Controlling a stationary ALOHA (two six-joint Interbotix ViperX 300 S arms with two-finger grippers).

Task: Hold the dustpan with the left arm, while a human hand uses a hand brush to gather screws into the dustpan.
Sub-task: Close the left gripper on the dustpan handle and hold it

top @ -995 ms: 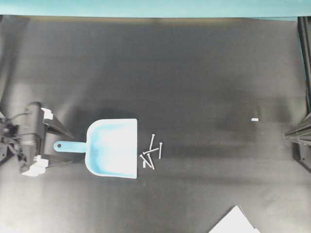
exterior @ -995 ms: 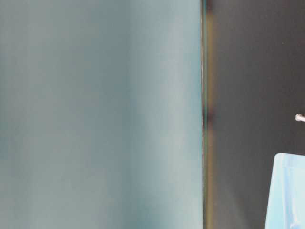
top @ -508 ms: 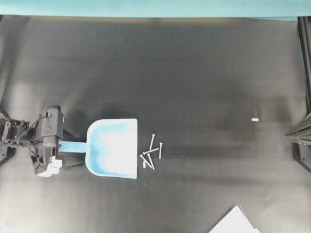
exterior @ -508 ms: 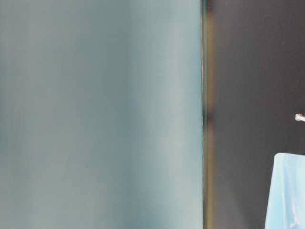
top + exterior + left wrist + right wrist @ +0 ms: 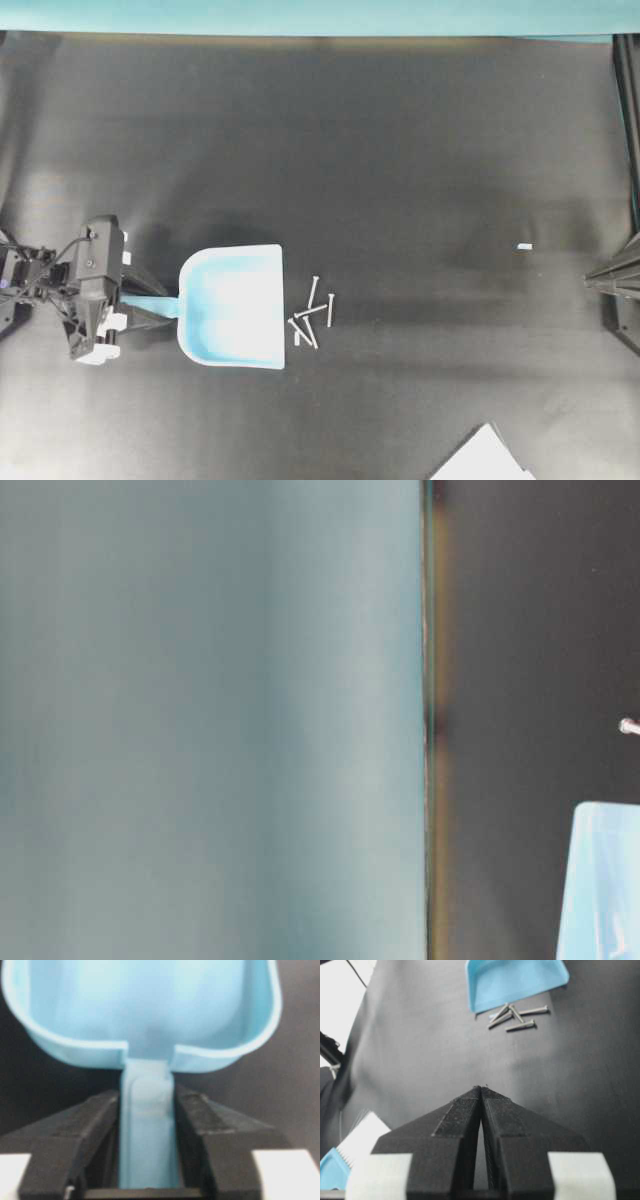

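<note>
The light blue dustpan (image 5: 230,305) lies on the black table, mouth facing right. My left gripper (image 5: 140,306) is shut on its handle (image 5: 147,1130); in the left wrist view (image 5: 147,1097) both fingers (image 5: 200,1115) press the handle's sides. Several silver screws (image 5: 312,318) lie just off the mouth, also in the right wrist view (image 5: 515,1016). My right gripper (image 5: 481,1088) is shut and empty at the far right edge (image 5: 592,278). The dustpan also shows in the right wrist view (image 5: 515,980) and the table-level view (image 5: 605,880). No human hand shows.
The hand brush's white bristles show at the front edge, right of centre. A tiny white fleck (image 5: 524,245) lies right of centre. The white and light-blue brush also sits at the right wrist view's lower left.
My left gripper moved right from open beside the handle and shut on it. The handle end now looks slightly angled. The screws and right arm have not moved.
</note>
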